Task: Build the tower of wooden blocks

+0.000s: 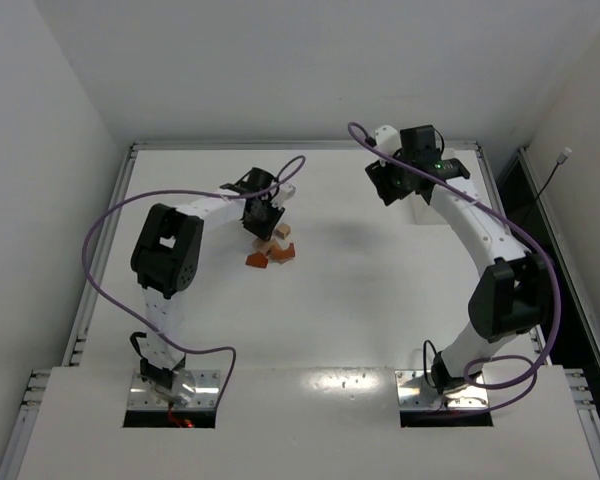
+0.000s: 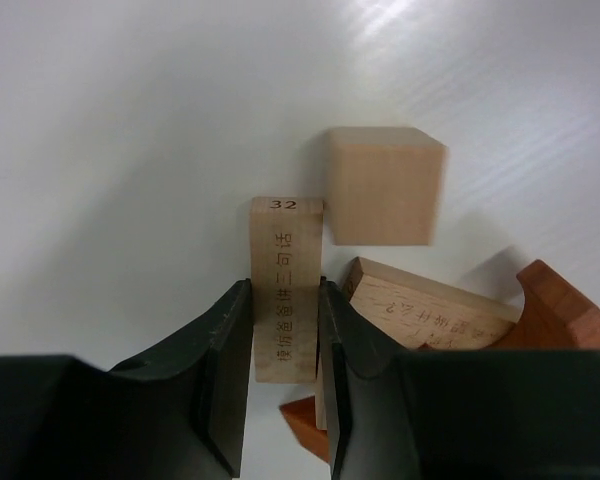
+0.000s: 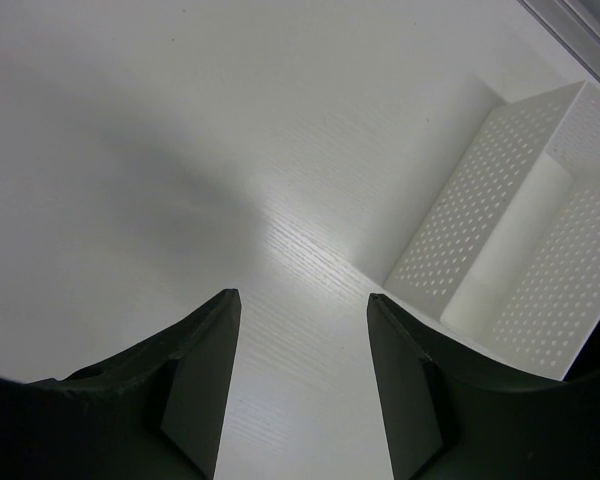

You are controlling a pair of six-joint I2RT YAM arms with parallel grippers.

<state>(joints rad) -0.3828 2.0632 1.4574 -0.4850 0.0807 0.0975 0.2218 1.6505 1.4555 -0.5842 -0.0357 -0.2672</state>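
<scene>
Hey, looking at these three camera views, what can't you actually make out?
- Left wrist view: the near end of the tan bar is hidden between the left fingers.
- Left wrist view: a reddish-orange piece is mostly covered by those fingers, so its shape is unclear.
- Top view: the blocks are too small to count.
- Right wrist view: the white box is cut off by the right edge.

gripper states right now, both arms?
Left gripper: closed on the tan bar block marked 32.
Right gripper: open, holding nothing.
</scene>
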